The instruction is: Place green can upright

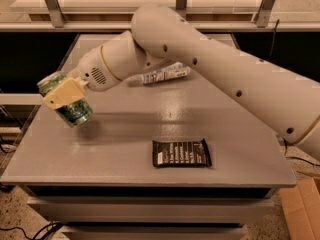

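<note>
The pincer (64, 95), at the surface's (125, 134) left edge, clamps the can (76, 112), covering its middle. The arm (225, 69) hides part of the bottle (167, 75) and is cut off at the right.

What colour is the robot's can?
The can is green with white flecks, held in the hand at the table's edge; camera view.

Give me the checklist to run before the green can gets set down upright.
1. Grip: hand closed on the green can, ok.
2. Can axis vertical: it is tilted, not ok.
3. Position: held near the left edge of the table, margin from the edge cannot tell.
4. Landing area: black packet and plastic bottle lie well apart from the can, ok.
5. Height of the can's base above the tabletop: cannot tell.
</note>
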`<action>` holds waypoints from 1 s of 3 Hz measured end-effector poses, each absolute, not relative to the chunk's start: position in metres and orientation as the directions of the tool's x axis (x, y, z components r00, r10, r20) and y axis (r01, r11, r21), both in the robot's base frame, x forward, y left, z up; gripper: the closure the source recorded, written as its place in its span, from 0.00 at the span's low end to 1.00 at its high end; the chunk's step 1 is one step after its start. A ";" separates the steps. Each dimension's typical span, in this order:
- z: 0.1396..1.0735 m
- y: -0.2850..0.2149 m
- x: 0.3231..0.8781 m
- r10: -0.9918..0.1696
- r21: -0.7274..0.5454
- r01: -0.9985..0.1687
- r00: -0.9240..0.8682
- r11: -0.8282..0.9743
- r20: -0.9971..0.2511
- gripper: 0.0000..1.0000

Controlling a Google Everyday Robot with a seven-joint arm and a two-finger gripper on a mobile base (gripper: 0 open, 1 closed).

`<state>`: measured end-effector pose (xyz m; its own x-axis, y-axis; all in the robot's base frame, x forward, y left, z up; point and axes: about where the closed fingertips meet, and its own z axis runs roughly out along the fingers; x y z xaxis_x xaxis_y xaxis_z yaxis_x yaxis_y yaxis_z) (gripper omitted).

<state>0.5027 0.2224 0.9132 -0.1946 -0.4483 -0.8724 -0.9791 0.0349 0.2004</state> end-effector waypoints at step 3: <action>0.909 0.219 0.510 -0.215 0.170 -0.978 -0.141 -0.123 -0.966 1.00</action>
<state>0.5096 0.2186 0.9086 -0.1414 -0.2146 -0.9664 -0.9777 -0.1231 0.1703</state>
